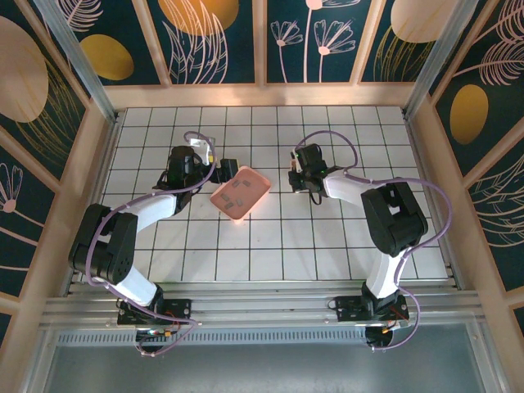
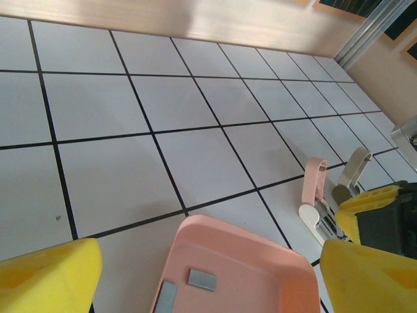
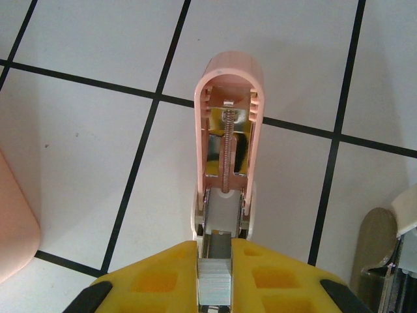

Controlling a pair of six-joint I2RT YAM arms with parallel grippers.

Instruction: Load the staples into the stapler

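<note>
Bright, even light — soft shadows

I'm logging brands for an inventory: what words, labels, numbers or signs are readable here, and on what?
None: no text reads on the stapler, the pink tray, the staples or the patterned wall panels, which carry only leaf and flower drawings.

Tray (image 2: 254, 261): on table (image 1: 270, 246), between the two grippers.
Staples (image 2: 202, 279): in tray.
Stapler (image 3: 228, 150): on table, right of tray, apart from it.
Staple strip (image 3: 215, 283): between right gripper's (image 3: 215, 261) fingers, over stapler's channel.
Left gripper (image 1: 221, 169): just left of tray.
</note>
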